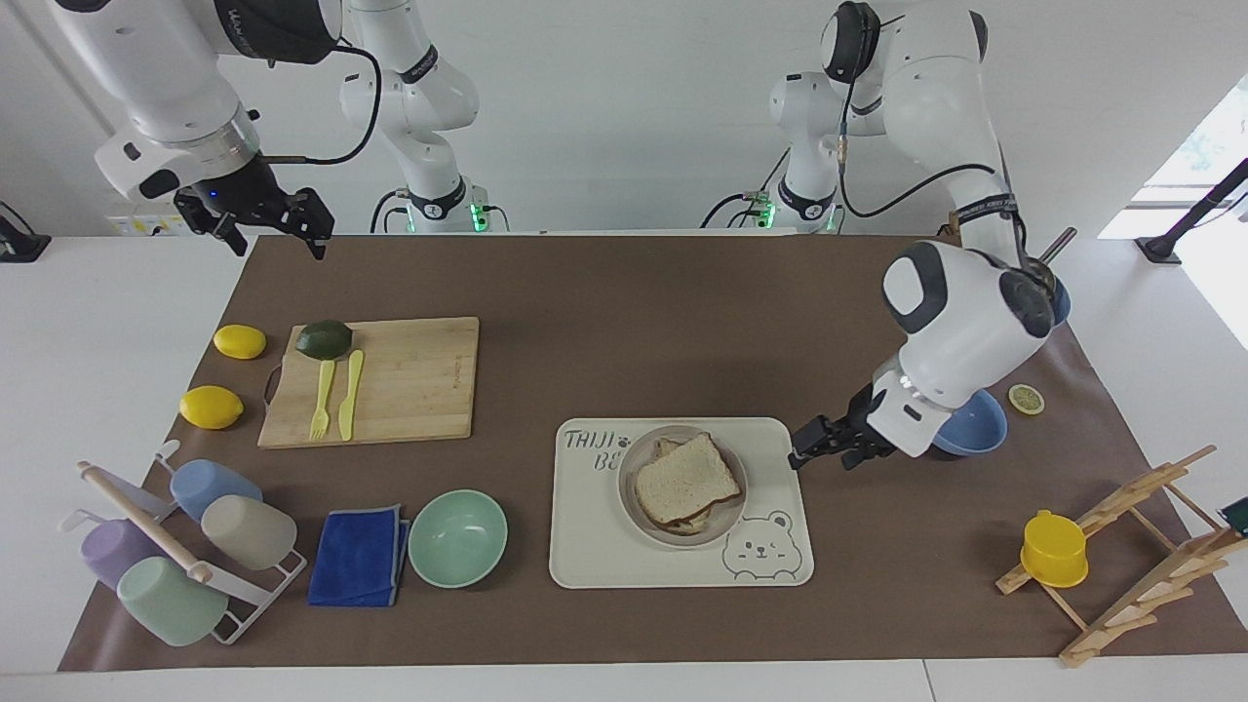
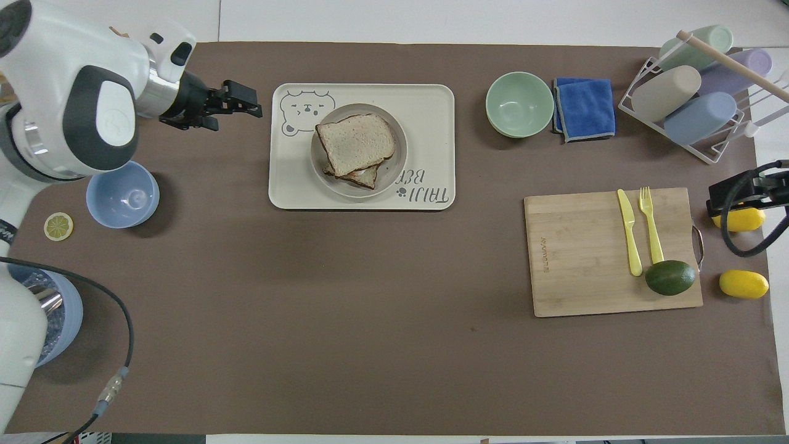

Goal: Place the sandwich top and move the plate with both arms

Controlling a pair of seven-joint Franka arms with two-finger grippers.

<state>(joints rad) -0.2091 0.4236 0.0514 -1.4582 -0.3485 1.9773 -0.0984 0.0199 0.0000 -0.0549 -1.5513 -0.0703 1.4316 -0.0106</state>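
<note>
The sandwich top (image 1: pixel 686 482) is seen lying on a lower slice on the plate (image 1: pixel 632 507), which sits on the bear tray (image 1: pixel 585 556) at lower centre of the facing view. The plate is kept inside the tray rim on every side.

The left gripper (image 1: pixel 814 447) is held just off the tray's edge toward the left arm's end, over bare brown mat (image 1: pixel 634 331); its fingers are spread and nothing is pinched. The right gripper (image 1: pixel 276 226) is found waiting at the upper left of the facing view, over the mat's corner, fingers apart and empty.

A broad stretch of open mat is noted between the tray and the robots, and between the tray and the cutting board (image 1: pixel 409 380). On the board an avocado (image 1: pixel 324 338), a fork (image 1: pixel 321 399) and a knife (image 1: pixel 349 394) are laid.

A mint bowl (image 1: pixel 457 537) stands beside the tray with nothing seen in it. A blue bowl (image 2: pixel 121 195) is shown likewise bare in the overhead view. A yellow cup (image 1: pixel 1054 549) is hung on the wooden rack (image 1: pixel 1131 546).
</note>
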